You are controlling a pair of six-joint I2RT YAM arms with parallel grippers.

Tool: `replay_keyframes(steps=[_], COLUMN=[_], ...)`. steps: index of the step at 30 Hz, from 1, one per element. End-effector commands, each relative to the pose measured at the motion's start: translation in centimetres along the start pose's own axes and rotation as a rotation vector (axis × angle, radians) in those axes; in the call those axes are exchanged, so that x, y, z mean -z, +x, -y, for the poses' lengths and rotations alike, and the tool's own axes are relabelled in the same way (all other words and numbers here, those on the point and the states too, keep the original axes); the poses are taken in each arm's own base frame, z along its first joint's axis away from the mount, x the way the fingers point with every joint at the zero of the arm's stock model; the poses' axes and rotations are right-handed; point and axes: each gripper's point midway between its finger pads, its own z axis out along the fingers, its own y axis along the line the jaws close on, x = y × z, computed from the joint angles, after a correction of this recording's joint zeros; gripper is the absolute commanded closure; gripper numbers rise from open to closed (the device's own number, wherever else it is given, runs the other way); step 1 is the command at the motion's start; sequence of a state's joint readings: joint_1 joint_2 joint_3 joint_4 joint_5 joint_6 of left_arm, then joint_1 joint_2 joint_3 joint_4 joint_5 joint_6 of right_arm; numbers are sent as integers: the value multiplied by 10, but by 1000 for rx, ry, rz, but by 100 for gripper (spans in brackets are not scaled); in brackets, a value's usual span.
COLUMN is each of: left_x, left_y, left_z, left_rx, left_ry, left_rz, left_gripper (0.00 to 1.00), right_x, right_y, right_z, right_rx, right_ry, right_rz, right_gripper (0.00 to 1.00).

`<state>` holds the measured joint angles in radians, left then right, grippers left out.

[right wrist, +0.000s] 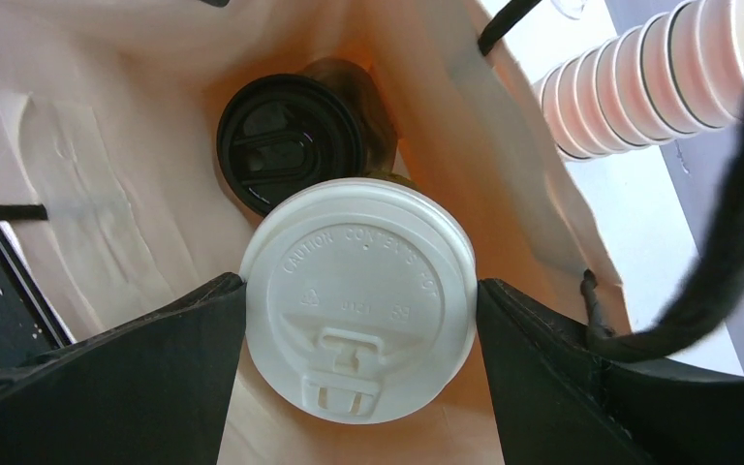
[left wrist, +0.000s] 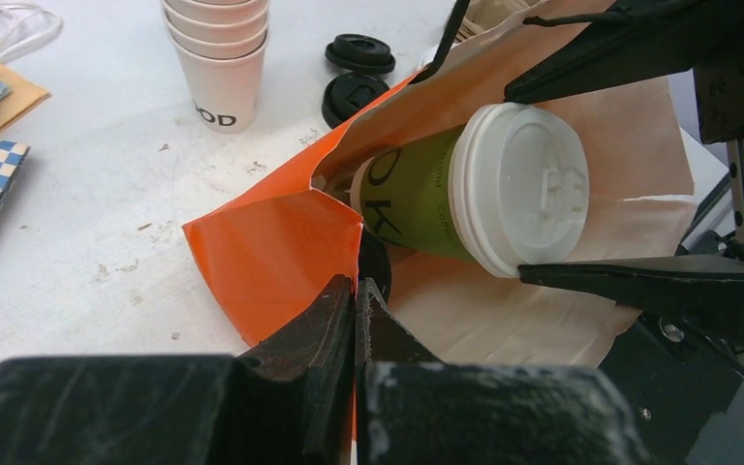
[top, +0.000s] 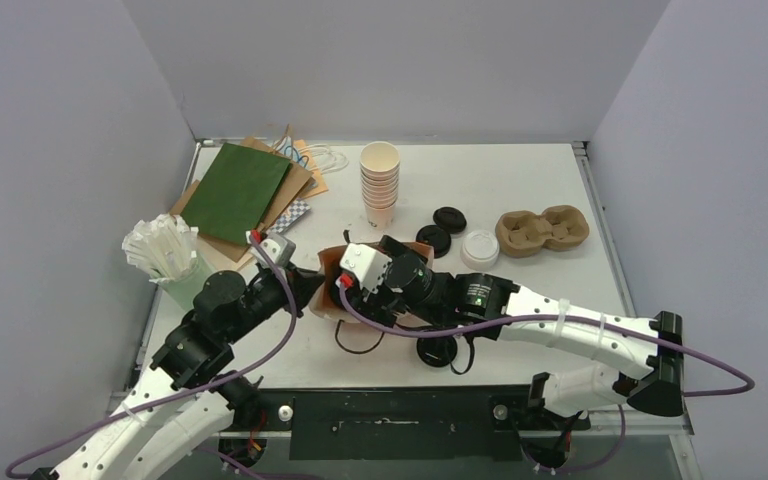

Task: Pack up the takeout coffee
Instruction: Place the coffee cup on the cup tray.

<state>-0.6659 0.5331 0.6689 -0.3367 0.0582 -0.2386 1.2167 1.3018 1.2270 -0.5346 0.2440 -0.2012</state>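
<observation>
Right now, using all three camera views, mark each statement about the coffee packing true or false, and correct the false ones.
1. The right gripper holds a white-lidded cup inside the bag. True.
2. The left gripper hangs open above the table. False: it is shut on the bag's edge.
3. A black-lidded cup sits inside the bag. True.
4. The cardboard cup carrier holds two cups. False: it is empty.
5. The stack of lidless cups stands upright. True.
</observation>
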Motion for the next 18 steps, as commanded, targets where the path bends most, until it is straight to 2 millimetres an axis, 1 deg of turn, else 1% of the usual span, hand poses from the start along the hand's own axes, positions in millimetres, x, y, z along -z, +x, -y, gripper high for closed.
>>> replay_keyframes(steps=[1,3,5,7,13,18], left_x=[-2,-3,-5,-4,-2,3], left_y=[-3,7,12,11,-5,-9], left_z=[21,30,29,26,14,6], left_rx=[-5,14,35,50,78,93], left_ry=[121,178,173,145,54,2], left_rz=[28,-4,-21,-24,6,24], left_gripper=[100,100,100,100,100,100], right_x=[6,6,5,7,13,19], right_y=[19,26,32,33,20,9], right_z=[-7,-9,-13,-16,-16,-19], right_rx=[48,67,92,123,198,303], right_ry=[-12,-7,0,22,67,117], right_rz=[-38,-56,-72,-72,-40,-40], right_gripper=[56,55,54,54,54,54])
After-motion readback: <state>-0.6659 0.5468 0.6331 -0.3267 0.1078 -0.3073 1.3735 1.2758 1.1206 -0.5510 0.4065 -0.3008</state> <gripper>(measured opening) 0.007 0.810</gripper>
